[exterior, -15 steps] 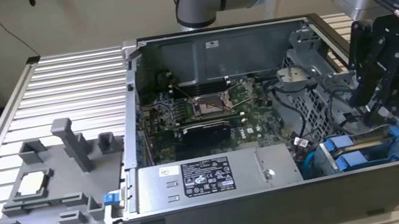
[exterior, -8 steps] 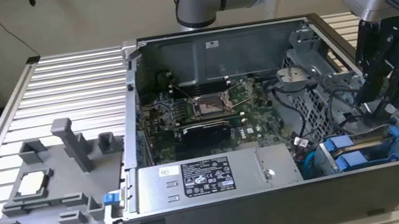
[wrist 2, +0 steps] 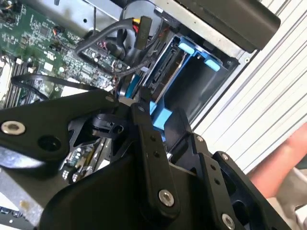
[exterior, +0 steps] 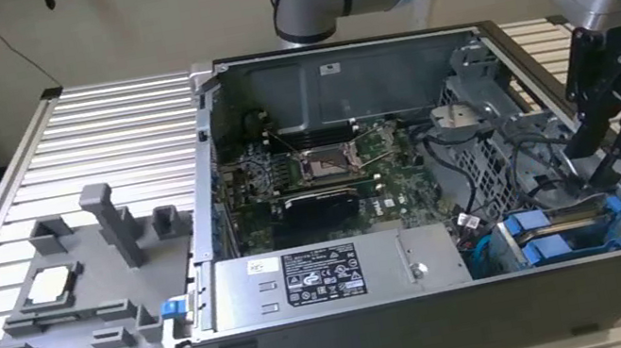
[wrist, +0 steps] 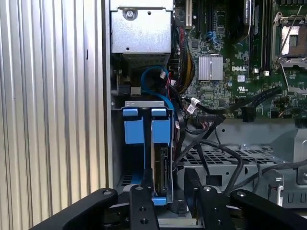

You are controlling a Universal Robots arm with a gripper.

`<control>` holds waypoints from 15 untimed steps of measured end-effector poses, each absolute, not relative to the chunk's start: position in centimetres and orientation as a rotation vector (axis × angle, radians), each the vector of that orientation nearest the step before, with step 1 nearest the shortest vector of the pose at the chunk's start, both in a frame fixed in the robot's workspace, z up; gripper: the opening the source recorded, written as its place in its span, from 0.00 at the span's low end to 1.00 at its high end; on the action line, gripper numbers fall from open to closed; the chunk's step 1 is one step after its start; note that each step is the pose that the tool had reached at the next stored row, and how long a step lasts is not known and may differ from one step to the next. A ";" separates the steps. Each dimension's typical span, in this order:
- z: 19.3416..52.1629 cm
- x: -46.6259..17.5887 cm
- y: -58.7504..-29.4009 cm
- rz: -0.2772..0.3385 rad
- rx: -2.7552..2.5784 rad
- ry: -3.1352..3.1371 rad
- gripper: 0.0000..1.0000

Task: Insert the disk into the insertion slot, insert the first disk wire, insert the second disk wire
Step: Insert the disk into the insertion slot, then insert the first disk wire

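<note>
The open computer case (exterior: 439, 324) lies on a slatted table. At its corner on the exterior view's right sits the insertion slot (exterior: 578, 237), a grey metal cage with blue carriers (wrist: 134, 132). The disk (wrist: 161, 172) stands in one carrier inside the cage and also appears in the second wrist view (wrist 2: 165, 67). My black gripper (exterior: 608, 171) hangs just above this bay, open, its fingers (wrist: 141, 206) either side of the disk's end without gripping it. Loose black disk wires (wrist: 216, 148) trail beside the cage, and a black connector (wrist 2: 142, 31) dangles free.
A grey plastic fixture tray (exterior: 89, 290) with upright posts sits on the table at the exterior view's left. Inside the case are the motherboard (exterior: 324, 172) and the power supply (exterior: 329, 276). A person's hand (wrist 2: 283, 158) rests on the slats outside the case.
</note>
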State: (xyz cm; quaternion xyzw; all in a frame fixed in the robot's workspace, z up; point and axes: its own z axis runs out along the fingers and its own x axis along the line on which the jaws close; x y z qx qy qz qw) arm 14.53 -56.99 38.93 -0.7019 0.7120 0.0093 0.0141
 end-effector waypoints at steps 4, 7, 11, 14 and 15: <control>38.9 14.7 -57.0 0.029 -2.186 2.217 0.40; 38.9 14.9 -57.0 0.029 -2.186 2.217 0.40; 38.8 15.1 -57.0 0.029 -2.186 2.216 0.40; 38.8 15.3 -57.0 0.029 -2.187 2.216 0.40; 38.8 15.3 -57.0 0.029 -2.187 2.216 0.40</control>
